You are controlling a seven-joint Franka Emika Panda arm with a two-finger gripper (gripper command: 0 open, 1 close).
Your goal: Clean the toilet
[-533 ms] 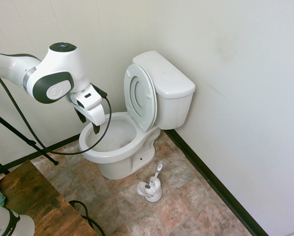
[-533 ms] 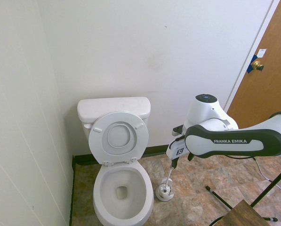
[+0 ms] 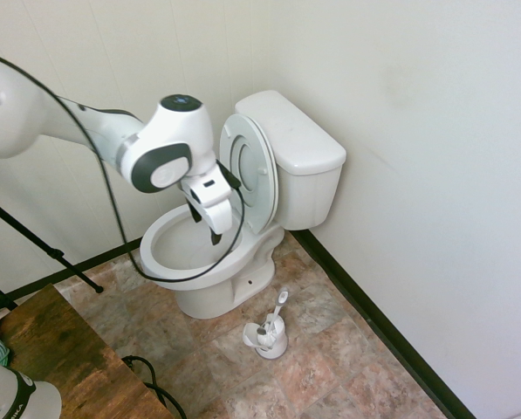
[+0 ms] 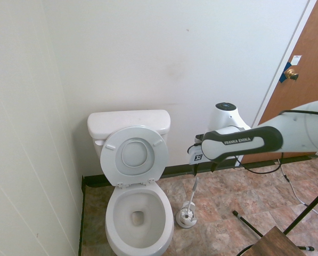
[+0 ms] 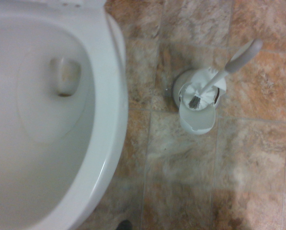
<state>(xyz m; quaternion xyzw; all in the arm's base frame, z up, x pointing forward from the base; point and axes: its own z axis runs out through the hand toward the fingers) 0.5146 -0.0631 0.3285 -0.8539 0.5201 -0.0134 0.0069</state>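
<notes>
White ceramic filled the corner for you: the toilet [image 3: 216,253] stood with its tank against the back wall and its bowl just beside the panelled side wall, seat and lid [image 3: 249,170] tipped up against the tank. Your gripper [image 3: 205,221] hung pointing down above the bowl's rim on the side facing the open floor, jaws spread wide and holding nothing. In the wrist view the bowl's rim curved past bare tile, with the brush holder [image 5: 199,103] near it but apart, the brush handle [image 5: 231,62] leaning out of it. You had open stone-look floor [image 3: 330,349] beyond the holder toward the dark baseboard [image 3: 373,323]. A wooden tabletop corner [image 3: 59,349] sat well apart from the bowl's front edge.
</notes>
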